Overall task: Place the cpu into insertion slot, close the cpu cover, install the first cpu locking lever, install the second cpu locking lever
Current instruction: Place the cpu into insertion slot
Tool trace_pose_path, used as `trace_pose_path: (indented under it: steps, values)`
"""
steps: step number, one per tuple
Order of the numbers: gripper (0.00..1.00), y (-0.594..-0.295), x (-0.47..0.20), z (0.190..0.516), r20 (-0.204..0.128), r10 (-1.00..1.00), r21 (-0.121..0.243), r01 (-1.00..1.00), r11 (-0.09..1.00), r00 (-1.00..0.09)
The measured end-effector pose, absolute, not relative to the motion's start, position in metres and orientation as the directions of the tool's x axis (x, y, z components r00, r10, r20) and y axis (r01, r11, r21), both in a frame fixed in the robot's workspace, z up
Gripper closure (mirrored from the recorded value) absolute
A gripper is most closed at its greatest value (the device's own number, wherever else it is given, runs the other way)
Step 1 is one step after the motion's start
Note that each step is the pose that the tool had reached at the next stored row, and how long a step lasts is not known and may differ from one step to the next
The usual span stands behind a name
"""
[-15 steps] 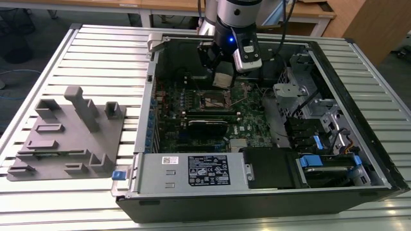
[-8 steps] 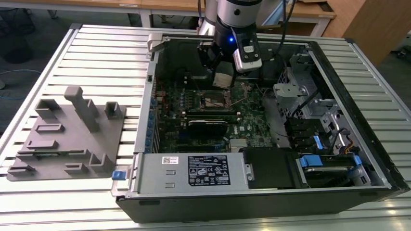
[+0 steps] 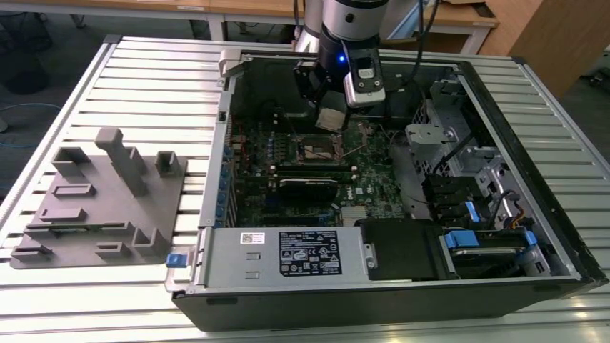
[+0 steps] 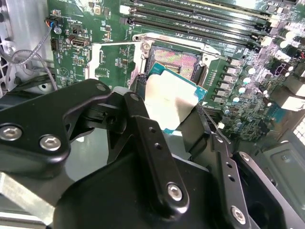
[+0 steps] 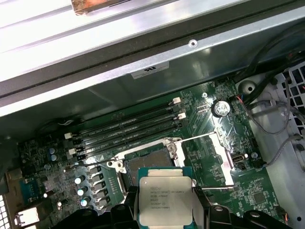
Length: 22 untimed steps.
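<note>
1. The gripper (image 4: 164, 114) has its two black fingers (image 4: 140, 114) drawn in onto opposite edges of the cpu (image 4: 172, 98) and grips nothing else. Holding it by the edges, I judge, leaves the flat underside free to meet the socket
2. The cpu hangs just above the insertion slot (image 4: 174, 61) and is not yet seated. In the first wrist view its printed silver top (image 5: 165, 200) overlaps the slot's nearer edge (image 5: 145, 162), so it sits a little off centre
3. The cpu cover (image 4: 116, 44) is swung open and lies back beside the insertion slot, green board showing through its window. A thin locking lever (image 5: 195, 138) stands released from the slot's corner across the cover. Both appear parked that way to leave the slot open from above
4. Long black memory slots (image 5: 128, 125) run just beyond the insertion slot. A row of small capacitors (image 5: 83, 183) flanks it on the side opposite the cover. Both look low and unlikely to hinder the fingers
5. Farther out, the computer case (image 3: 381, 304) walls the board in. A grey fixture (image 3: 96, 193) rests on the slatted table (image 3: 153, 78), well apart from the insertion slot, toward the exterior view's left
</note>
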State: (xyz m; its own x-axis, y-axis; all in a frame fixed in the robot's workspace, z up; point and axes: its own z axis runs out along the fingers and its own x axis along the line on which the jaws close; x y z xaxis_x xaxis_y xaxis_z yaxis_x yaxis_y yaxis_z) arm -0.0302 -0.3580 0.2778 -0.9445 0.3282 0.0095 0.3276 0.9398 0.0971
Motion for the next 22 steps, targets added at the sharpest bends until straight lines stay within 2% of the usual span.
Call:
trace_pose_path:
  steps: [7, 22]
  values:
    - [0.46, -0.3580, -0.0302, 0.2776, 0.010, 0.352, 0.097, 0.352, 0.931, -0.936]
    - [0.46, -0.3580, -0.0302, 0.2760, 0.010, 0.576, 0.097, 0.574, 0.813, -0.817]
